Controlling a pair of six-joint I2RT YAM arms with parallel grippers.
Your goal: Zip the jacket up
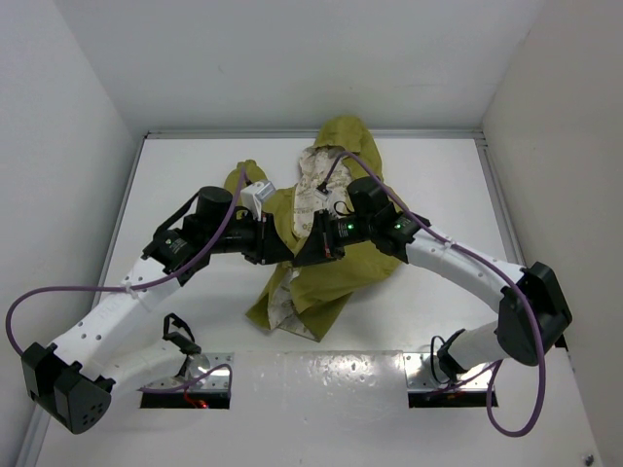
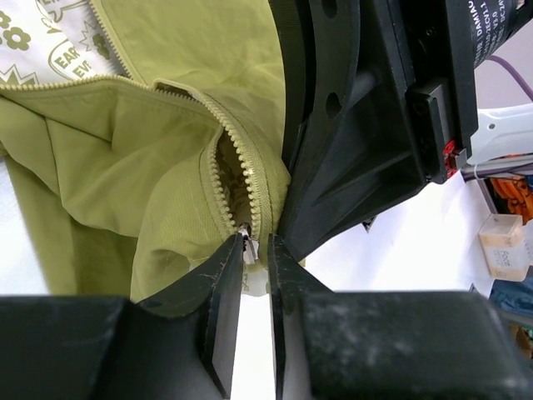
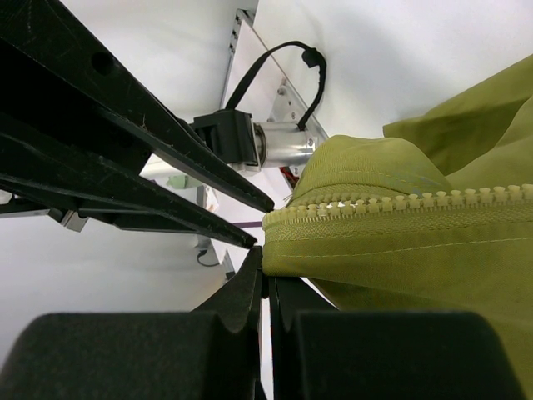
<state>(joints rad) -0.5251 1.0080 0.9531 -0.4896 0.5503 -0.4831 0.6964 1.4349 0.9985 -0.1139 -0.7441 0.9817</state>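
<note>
- The jacket (image 1: 336,272) is lying crumpled around the middle of the white table (image 1: 458,185), its hood pointing at the far wall and its lower edge trailing towards the arms.
- It is lying partly open, so the cream printed lining (image 1: 313,185) is showing along the front.
- The zipper teeth (image 2: 250,171) are running in two cream rows that are meeting at the bottom, where the small metal zipper pull (image 2: 246,247) is sitting.
- The left gripper (image 2: 255,248) is reaching in from the left, its fingers standing narrow with the pull between the tips and resting against one finger. A slim gap is showing beside it, so I cannot tell whether they are really pinching it.
- The right gripper (image 3: 266,265) is coming in from the right, its fingers pressed together on the bottom corner of the jacket's edge, just beside the teeth.
- The two grippers are sitting nearly nose to nose over the fabric.
</note>
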